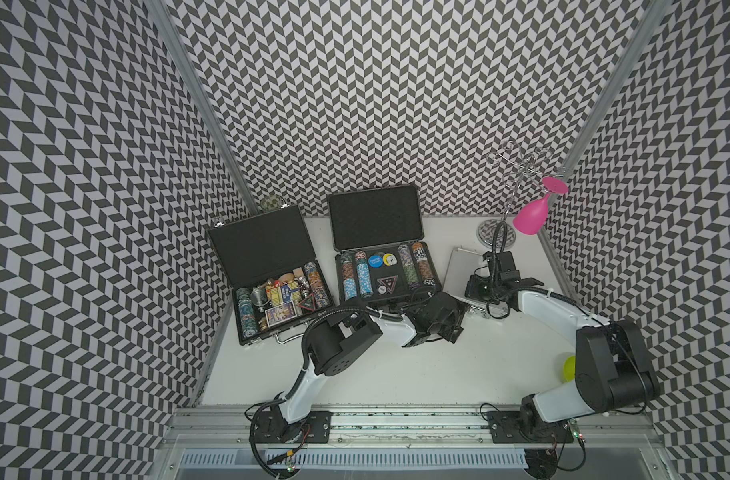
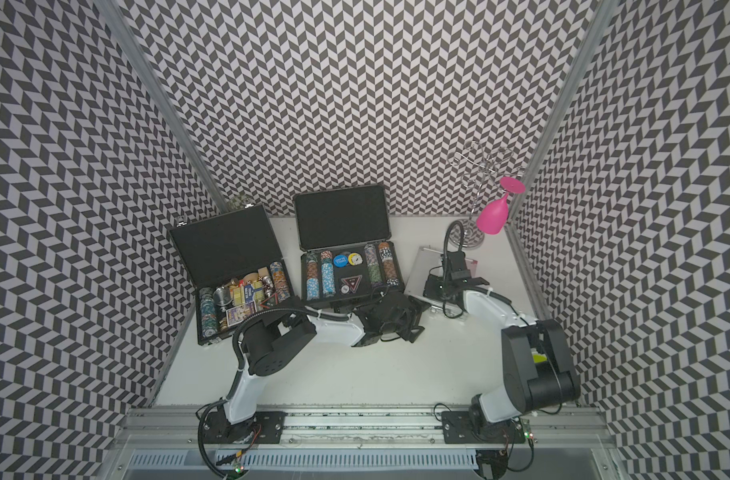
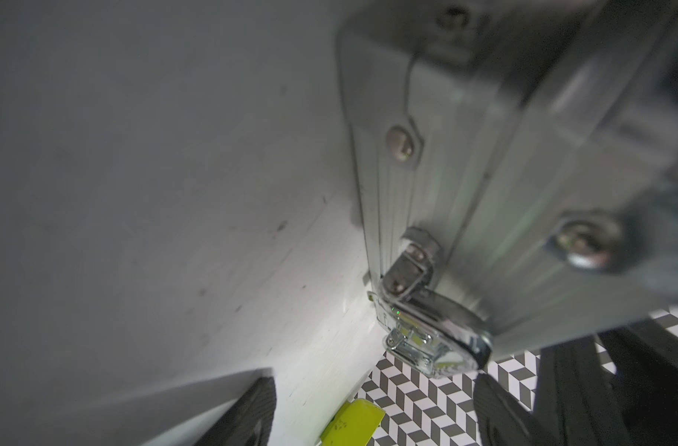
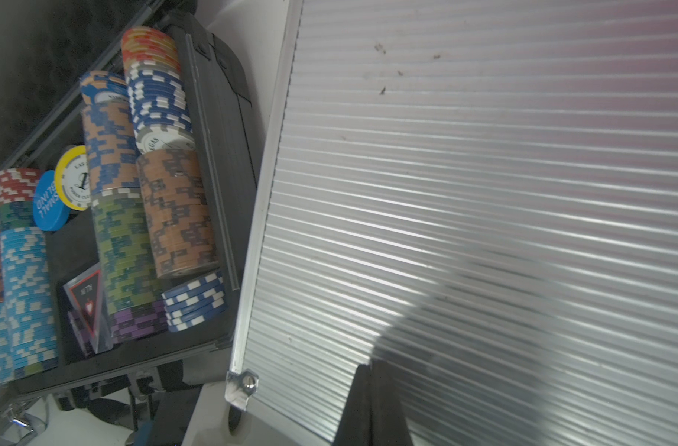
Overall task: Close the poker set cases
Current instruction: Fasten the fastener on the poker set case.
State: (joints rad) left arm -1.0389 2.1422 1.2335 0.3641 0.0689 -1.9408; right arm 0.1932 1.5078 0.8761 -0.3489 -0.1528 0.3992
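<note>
1. Left gripper (image 3: pixel 374 401): jaws stand wide apart and hold nothing. Its fingers (image 3: pixel 248 413) flank the latch (image 3: pixel 408 266) on the front wall of the silver case (image 1: pixel 461 268) without touching it.
2. Right gripper (image 4: pixel 372 405): jaws are closed together and grip nothing. The tips appear to rest on the ribbed lid of the silver case, as if pinning it down.
3. Silver case: at 2 o'clock on the table (image 1: pixel 396 374), lid down. The view is too blurred to tell whether the latch is fastened.
4. Dark grey case (image 1: pixel 375 216): at 12 o'clock, lid upright, chips exposed.
5. Black case (image 1: pixel 257 243): at 10 o'clock, lid upright, contents exposed.
6. Step in hand, by judgement: finishing the silver case, one of three.
7. Next move calls for the left gripper either to press the latch home or to withdraw. A lid at 12 o'clock must then be tipped forward, keeping clear of the chip stacks.
</note>
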